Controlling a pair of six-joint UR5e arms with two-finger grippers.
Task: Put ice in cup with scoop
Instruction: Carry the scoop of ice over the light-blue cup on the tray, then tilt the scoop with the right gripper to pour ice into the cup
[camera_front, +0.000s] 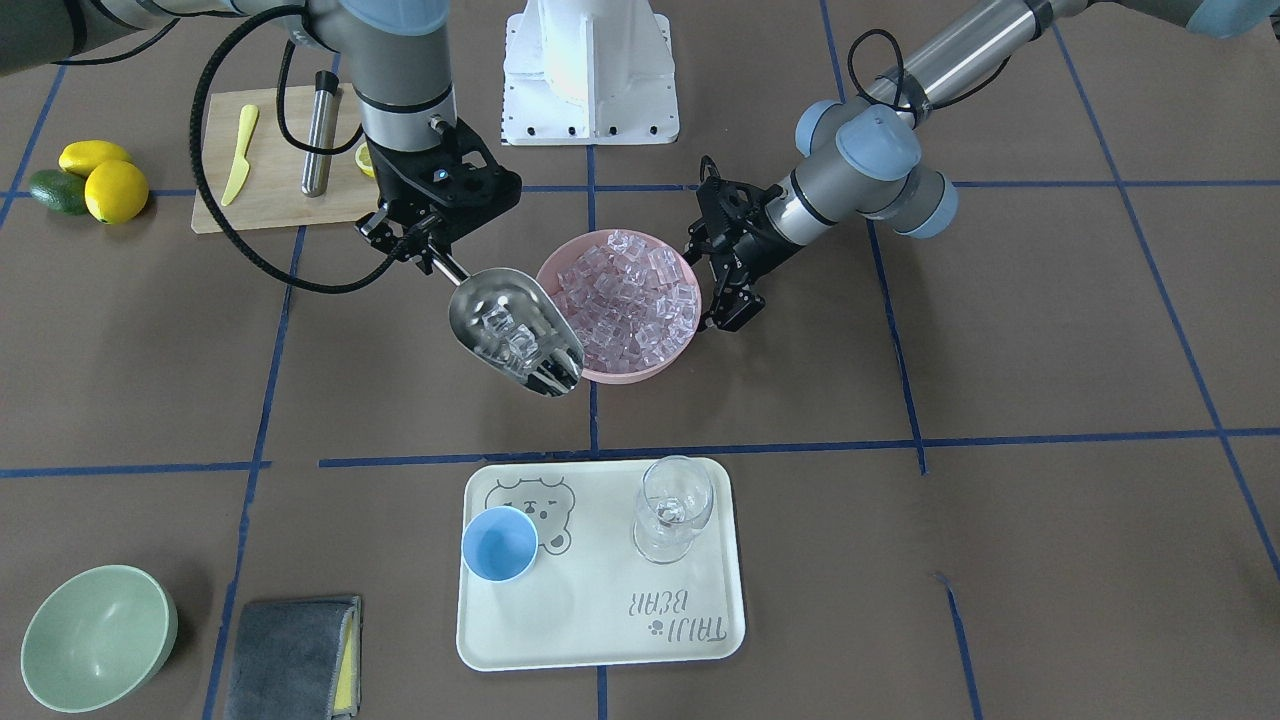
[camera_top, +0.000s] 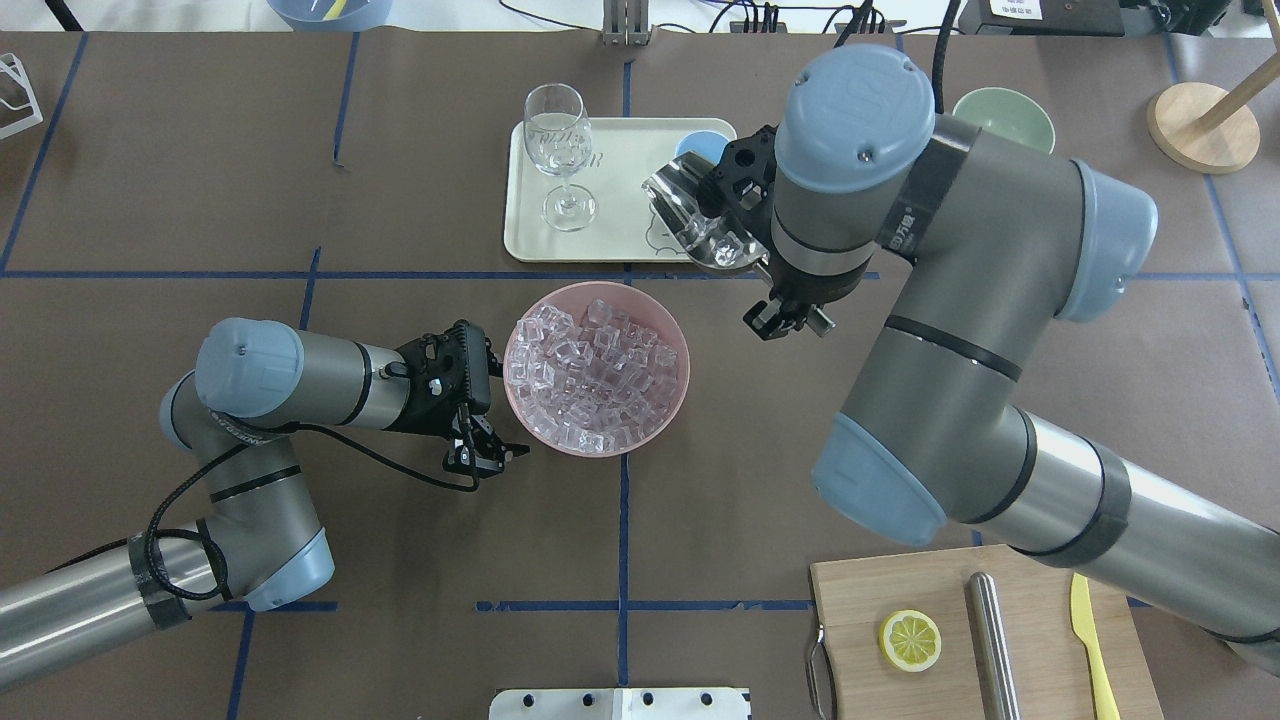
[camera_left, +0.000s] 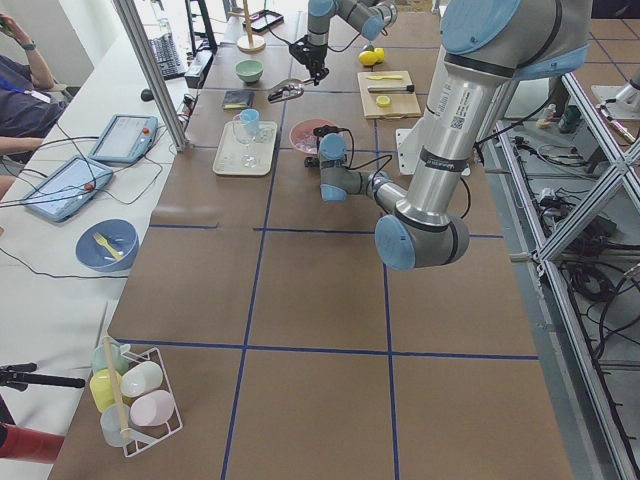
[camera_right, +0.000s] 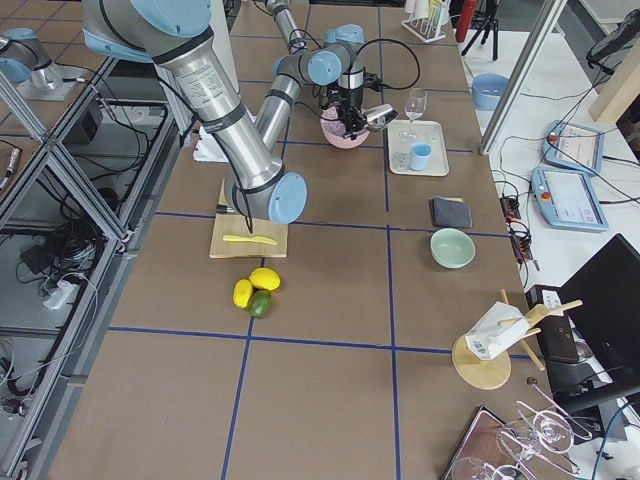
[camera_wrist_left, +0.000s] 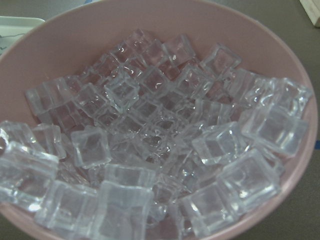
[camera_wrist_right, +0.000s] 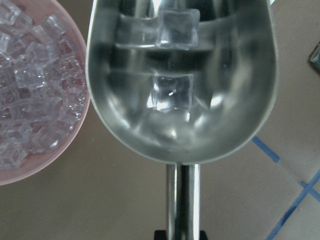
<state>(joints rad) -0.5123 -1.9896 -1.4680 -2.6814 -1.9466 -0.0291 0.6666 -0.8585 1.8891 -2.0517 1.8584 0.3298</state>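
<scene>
Closest under the right wrist camera we see the scoop (camera_wrist_right: 230, 110), its steel trough holding a few cubes of ice (camera_wrist_right: 172, 91). The right end effector (camera_front: 424, 250) is clamped on the scoop's thin handle and holds it raised off the surface (camera_front: 1000, 350), just beside the pink bowl (camera_front: 610, 377), which is heaped with more cubes. The left end effector (camera_front: 735, 312) hangs at the bowl's other side, fingers apart, gripping nothing. The cup (camera_front: 499, 543) stands upright on the white tray (camera_front: 600, 620) with a stemmed glass (camera_front: 672, 510), apart from the scoop.
</scene>
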